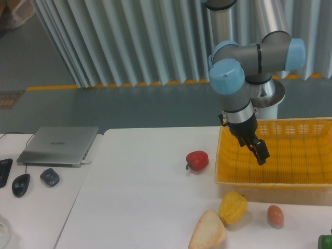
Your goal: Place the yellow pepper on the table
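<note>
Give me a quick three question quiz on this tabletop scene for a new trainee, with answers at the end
1. True or false: the yellow pepper lies inside the basket.
2. What touches the yellow pepper's left side? A) red pepper B) bread wedge C) egg
3. Fill in: the gripper hangs over the ____.

Key: 1. False, it is on the table. 2. B, the bread wedge. 3. Basket.
</note>
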`<action>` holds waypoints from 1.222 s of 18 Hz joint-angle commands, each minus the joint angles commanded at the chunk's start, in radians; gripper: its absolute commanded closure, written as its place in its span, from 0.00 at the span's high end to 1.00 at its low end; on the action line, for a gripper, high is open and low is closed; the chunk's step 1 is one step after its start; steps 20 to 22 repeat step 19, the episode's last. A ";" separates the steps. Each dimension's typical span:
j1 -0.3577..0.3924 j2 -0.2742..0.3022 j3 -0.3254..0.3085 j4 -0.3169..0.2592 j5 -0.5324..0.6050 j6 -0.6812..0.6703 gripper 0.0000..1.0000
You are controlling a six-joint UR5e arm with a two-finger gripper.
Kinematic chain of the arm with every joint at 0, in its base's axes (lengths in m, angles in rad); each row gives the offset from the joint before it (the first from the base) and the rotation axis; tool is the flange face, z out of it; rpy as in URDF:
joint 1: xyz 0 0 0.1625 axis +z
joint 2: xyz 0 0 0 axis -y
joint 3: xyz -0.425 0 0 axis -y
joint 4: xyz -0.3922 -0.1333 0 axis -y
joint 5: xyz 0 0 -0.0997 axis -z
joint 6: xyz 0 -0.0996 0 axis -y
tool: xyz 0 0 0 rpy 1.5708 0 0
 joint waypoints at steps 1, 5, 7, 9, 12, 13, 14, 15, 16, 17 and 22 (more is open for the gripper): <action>0.006 -0.002 -0.002 -0.002 -0.001 0.017 1.00; 0.041 0.012 -0.006 -0.014 0.006 0.084 1.00; 0.072 0.024 -0.006 -0.014 0.006 0.088 1.00; 0.081 0.025 -0.003 -0.014 0.005 0.091 1.00; 0.116 0.026 0.005 -0.014 -0.004 0.176 1.00; 0.120 0.031 0.005 -0.015 -0.002 0.195 1.00; 0.126 0.044 0.005 -0.015 0.000 0.207 1.00; 0.138 0.054 0.005 -0.017 0.000 0.218 1.00; 0.152 0.057 0.000 -0.020 -0.005 0.232 1.00; 0.166 0.058 0.000 -0.028 -0.006 0.248 1.00; 0.205 0.069 -0.005 -0.040 -0.006 0.296 1.00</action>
